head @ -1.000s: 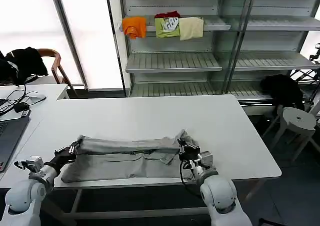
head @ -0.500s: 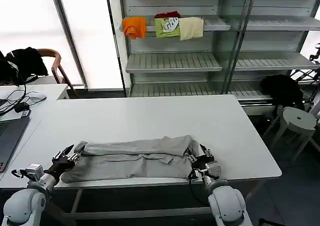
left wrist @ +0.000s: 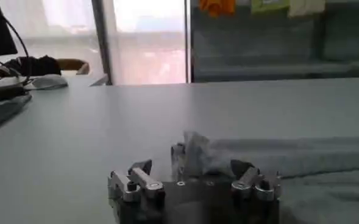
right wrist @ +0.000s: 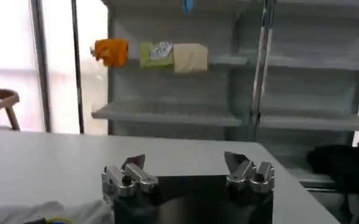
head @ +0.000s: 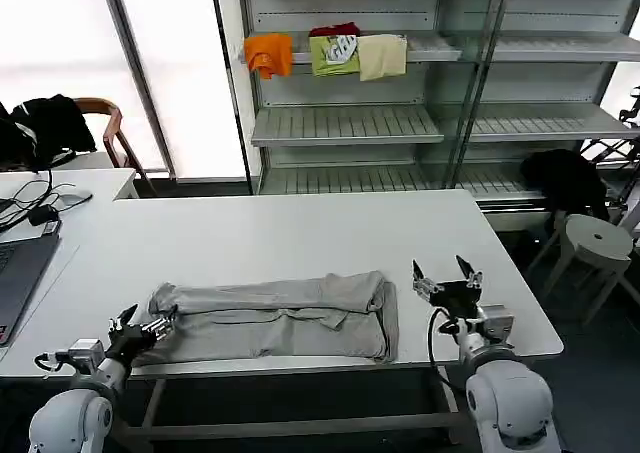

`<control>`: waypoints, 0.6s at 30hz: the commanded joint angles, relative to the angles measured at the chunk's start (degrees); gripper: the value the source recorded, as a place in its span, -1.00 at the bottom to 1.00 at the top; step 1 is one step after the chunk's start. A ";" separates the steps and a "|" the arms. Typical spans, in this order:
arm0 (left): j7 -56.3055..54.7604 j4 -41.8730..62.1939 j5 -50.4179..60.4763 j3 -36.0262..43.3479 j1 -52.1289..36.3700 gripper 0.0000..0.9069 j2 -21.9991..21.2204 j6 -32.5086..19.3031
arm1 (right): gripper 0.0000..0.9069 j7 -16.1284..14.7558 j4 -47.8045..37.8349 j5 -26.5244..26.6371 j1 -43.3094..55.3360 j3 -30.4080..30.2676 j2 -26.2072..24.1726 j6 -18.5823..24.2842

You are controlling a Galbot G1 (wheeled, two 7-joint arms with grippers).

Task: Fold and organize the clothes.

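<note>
Head view: folded light grey fabric shirt (head: 272,319) flat on white table (head: 300,238); left gripper (head: 143,329) and right gripper (head: 447,277) both spread, holding nothing.

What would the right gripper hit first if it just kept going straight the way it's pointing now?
The right gripper, open and off the grey shirt, points across bare table toward the shelving unit. Its path looks free over the tabletop; the shelving beyond the far edge would probably come first, though depth is unclear.
</note>
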 commanded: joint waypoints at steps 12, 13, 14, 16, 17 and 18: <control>-2.83 -0.67 2.63 1.80 0.46 -1.00 -2.32 -1.26 | 1.00 0.86 1.88 5.40 2.37 3.09 0.28 0.25; -2.84 -0.62 2.79 1.80 0.33 -1.00 -2.36 -1.71 | 1.00 0.89 1.77 5.35 2.26 3.08 0.28 0.27; -2.89 -0.57 2.96 1.80 0.26 -1.00 -2.38 -2.53 | 1.00 0.89 1.72 5.32 2.22 3.08 0.29 0.29; -2.75 -0.50 3.98 1.52 -0.10 -1.00 -2.34 -4.20 | 1.00 0.91 1.52 5.32 2.05 3.12 0.35 0.34; -2.62 -0.51 4.46 1.25 -0.18 -1.00 -2.23 -4.96 | 1.00 0.89 1.41 5.30 1.99 3.15 0.36 0.38; -2.47 -0.53 5.34 0.78 -0.39 -1.00 -2.02 -5.80 | 1.00 0.89 1.32 5.29 1.92 3.18 0.35 0.45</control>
